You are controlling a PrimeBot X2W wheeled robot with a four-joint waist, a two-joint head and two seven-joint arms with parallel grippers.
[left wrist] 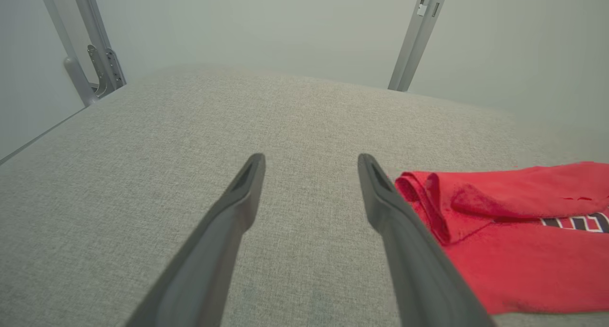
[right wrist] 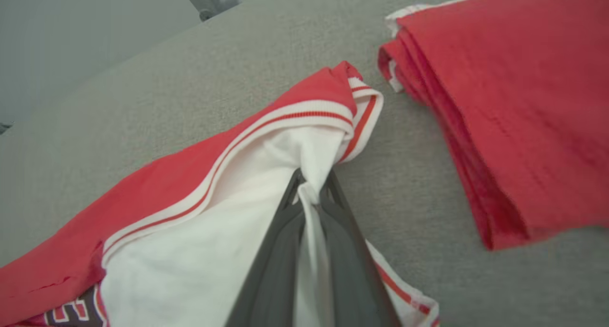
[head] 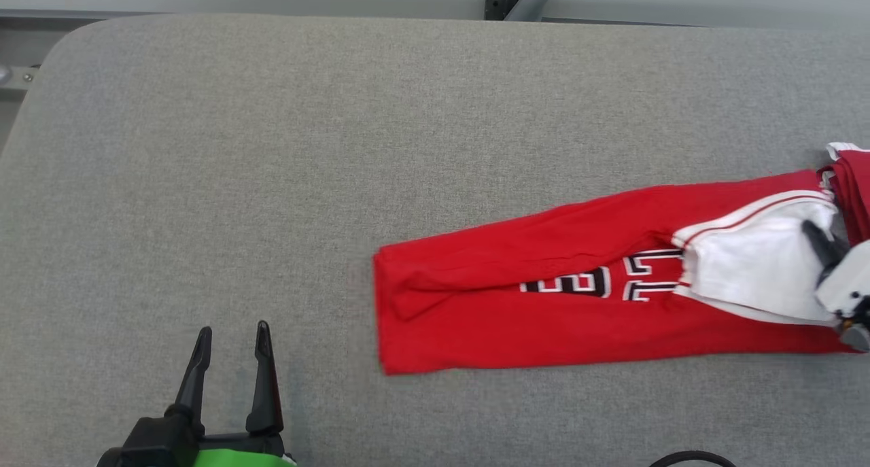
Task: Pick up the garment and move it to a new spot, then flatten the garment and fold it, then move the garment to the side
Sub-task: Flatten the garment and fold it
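My right hand [right wrist: 309, 193] is clamped on white fabric at the collar end of the garment [head: 544, 304], which lies on the desk [head: 272, 147] as a long strip. I judge flattening and a lengthwise fold done; a cross fold and the move aside remain. My left hand [head: 234, 330] hovers open beyond the garment's hem end. A folded red pile [right wrist: 514, 103] sits just past its collar end.

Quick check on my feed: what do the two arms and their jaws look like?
The left gripper has two long, dark, tapering jaws on a black base, with a bright green band behind it. The right gripper has the same slim dark grey jaws, on a pale white wrist housing.
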